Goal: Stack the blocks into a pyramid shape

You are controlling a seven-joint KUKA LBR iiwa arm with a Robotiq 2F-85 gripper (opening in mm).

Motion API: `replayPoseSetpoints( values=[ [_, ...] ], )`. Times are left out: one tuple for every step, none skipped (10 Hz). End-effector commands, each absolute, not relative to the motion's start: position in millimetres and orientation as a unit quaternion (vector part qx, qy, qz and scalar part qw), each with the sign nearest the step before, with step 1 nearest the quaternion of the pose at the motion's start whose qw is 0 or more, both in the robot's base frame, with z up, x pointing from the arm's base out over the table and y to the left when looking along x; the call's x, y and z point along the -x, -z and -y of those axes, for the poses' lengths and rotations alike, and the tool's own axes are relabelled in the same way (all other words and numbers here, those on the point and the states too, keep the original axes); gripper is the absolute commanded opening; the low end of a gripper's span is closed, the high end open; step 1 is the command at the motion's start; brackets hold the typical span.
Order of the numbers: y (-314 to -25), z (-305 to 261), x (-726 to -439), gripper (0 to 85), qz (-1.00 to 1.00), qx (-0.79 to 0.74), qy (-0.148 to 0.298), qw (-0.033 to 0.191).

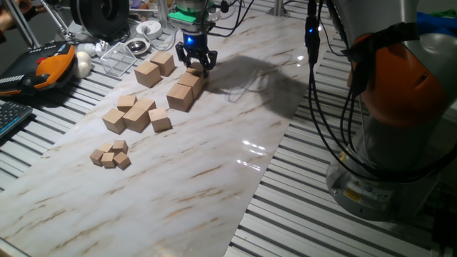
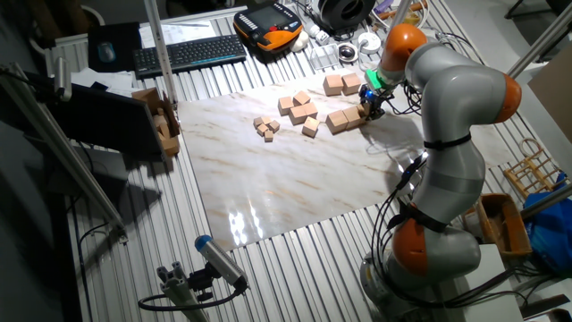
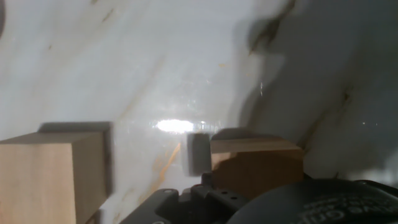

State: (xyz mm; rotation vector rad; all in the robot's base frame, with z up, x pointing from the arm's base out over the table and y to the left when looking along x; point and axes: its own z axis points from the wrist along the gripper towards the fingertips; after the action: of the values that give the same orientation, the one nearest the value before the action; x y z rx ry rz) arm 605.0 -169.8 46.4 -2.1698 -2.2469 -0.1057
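Right now the black two-finger claw [image 1: 196,64] sits low over a large plain light-tan wooden cube [image 1: 193,78] near the far end of the white marbled tabletop [image 1: 214,185]. In the fixed views its fingers straddle that cube's top, and the hand view shows one dark finger [image 3: 198,153] against the cube's side [image 3: 261,165]; whether the claw is actually pinching it or only set around it, I cannot tell. A second large cube [image 1: 180,96] lies touching the first on the near side, and two more [image 1: 155,69] rest together a little to the left, apart from the row of three. Medium wooden cubes [image 1: 136,114] and tiny wooden cubes [image 1: 111,155] lie in clusters nearer the camera.

These large cubes look stiff and light, with smooth unpainted faces that could slip under a weak pinch. Two opposite flat side faces, taken squarely and near mid-height, seem the best hold; a corner or skewed grip would likely twist the cube. The touching neighbour blocks one face, so the free pair of sides is the better choice.
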Motion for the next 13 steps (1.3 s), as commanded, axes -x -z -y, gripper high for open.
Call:
replayPoseSetpoints(
  values=[
    [-46.2, 169.8, -605.2, 0.0, 0.719, 0.694, 0.034, 0.008],
    [-45.9, 169.7, -605.1, 0.0, 0.719, 0.694, 0.035, 0.006],
    [-45.3, 169.5, -605.2, 0.0, 0.719, 0.694, 0.036, 0.007],
    [-44.3, 169.1, -605.1, 0.0, 0.719, 0.694, 0.039, 0.006],
    [-43.5, 169.1, -604.9, 0.0, 0.719, 0.694, 0.040, 0.006],
    [-43.3, 168.9, -604.9, 0.0, 0.719, 0.694, 0.039, 0.006],
    [-43.3, 168.8, -604.8, 0.0, 0.719, 0.694, 0.037, 0.007],
    [-42.7, 168.9, -604.6, 0.0, 0.719, 0.694, 0.037, 0.007],
    [-42.2, 168.9, -604.4, 0.0, 0.719, 0.694, 0.038, 0.008],
    [-41.8, 168.7, -604.1, 0.0, 0.719, 0.694, 0.039, 0.010],
    [-41.4, 168.5, -603.9, 0.0, 0.719, 0.694, 0.039, 0.013],
    [-41.1, 168.5, -603.9, 0.0, 0.719, 0.694, 0.039, 0.014],
    [-40.9, 168.6, -603.8, 0.0, 0.719, 0.694, 0.038, 0.015]
  ],
)
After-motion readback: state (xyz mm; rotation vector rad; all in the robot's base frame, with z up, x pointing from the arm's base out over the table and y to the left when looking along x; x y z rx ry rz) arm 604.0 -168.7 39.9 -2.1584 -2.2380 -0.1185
